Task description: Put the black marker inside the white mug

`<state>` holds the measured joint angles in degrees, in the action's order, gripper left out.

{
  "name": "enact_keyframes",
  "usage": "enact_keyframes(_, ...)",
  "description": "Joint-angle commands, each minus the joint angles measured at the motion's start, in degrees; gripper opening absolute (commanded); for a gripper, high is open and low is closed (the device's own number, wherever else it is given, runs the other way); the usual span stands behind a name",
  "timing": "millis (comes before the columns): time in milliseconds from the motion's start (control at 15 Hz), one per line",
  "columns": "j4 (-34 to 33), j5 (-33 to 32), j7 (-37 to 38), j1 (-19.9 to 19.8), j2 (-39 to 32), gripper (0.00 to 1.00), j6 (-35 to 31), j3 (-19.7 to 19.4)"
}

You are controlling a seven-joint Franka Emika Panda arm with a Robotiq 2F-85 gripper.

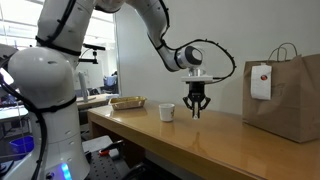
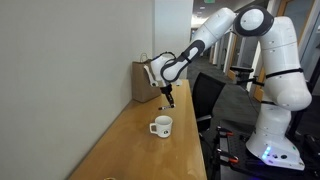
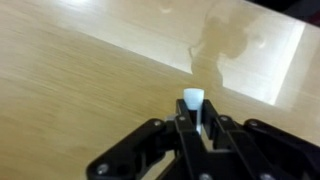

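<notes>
wrist view has the gripper (image 3: 196, 118) pinched tight on the black marker (image 3: 193, 100); only an exterior view shows the white mug (image 1: 166, 113), at its 9 o'clock.

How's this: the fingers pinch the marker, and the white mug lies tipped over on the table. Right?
Not quite: the white mug stands upright on the table, as both exterior views show. The fingers do pinch the black marker, per the wrist view.

Light wooden table (image 1: 200, 140) carries a white mug (image 1: 166, 113), with a tan tray (image 1: 127, 102) at its nine o'clock and a brown paper bag (image 1: 285, 98) at its three o'clock.
</notes>
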<state>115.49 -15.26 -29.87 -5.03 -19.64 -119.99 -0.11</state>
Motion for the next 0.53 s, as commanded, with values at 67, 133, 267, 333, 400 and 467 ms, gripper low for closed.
enact_keyframes(67, -2.41, -8.20, -2.74, 3.28, 3.34, 0.05, 13.60, 0.99)
enact_keyframes(133, -3.36, -9.00, -4.02, 3.86, 3.41, 0.05, 16.74, 1.61)
enact_keyframes(267, -5.49, -12.68, -4.37, 5.72, 3.02, 0.05, 22.53, 2.54)
enact_keyframes(333, -6.44, -14.55, -4.61, 6.55, 2.74, 0.05, 25.14, 3.03)
enact_keyframes(400, -7.27, -16.17, -5.04, 7.36, 2.30, 0.05, 27.66, 3.57)
enact_keyframes(467, -7.80, -18.25, -4.96, 8.26, 1.83, 0.05, 29.69, 4.04)
